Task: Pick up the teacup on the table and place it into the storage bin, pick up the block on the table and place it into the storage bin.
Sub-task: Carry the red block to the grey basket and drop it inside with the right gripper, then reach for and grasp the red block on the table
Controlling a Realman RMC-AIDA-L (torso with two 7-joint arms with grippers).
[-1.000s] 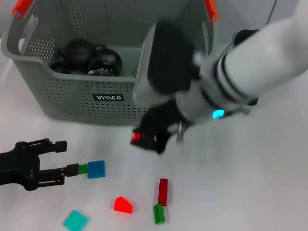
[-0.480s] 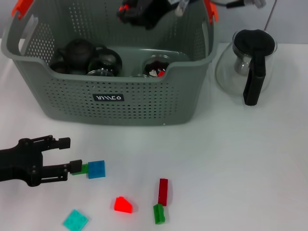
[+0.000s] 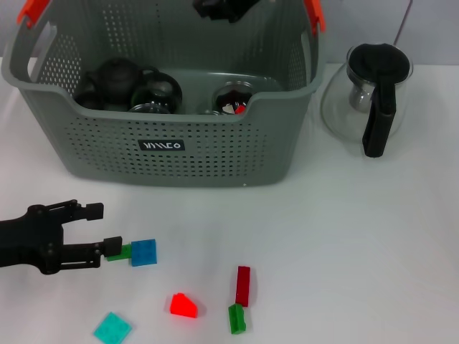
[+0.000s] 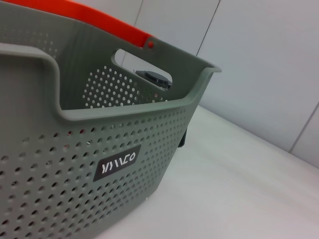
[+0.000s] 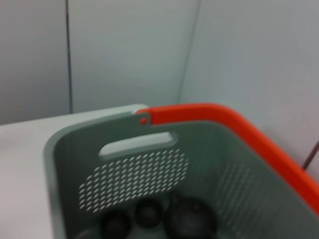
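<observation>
The left tool [image 3: 97,229], black, lies low over the white tabletop [image 3: 344,244] at the near left, its two fingers spread apart; the lower fingertip is above and, in view, overlaps a small green block [image 3: 123,251] that butts against a blue block [image 3: 143,252]. Neither block is between the fingers. These blocks look like hard, light plastic pieces, likely to skid on the smooth tabletop, so a grip across two flat opposite sides would suit best. Further along the near edge lie a red wedge block [image 3: 183,305], a dark red bar [image 3: 243,285] with a green bar [image 3: 236,318] at its end, and a teal tile [image 3: 112,328]. The right tool [image 3: 224,7] shows only as a dark shape at the top edge, above the storage bin [image 3: 172,161]; its grip cannot be told. The bin, grey-green and perforated, holds dark teapots [image 3: 118,79] and glassware. A glass pot [image 3: 369,97] stands just beside it on the right
</observation>
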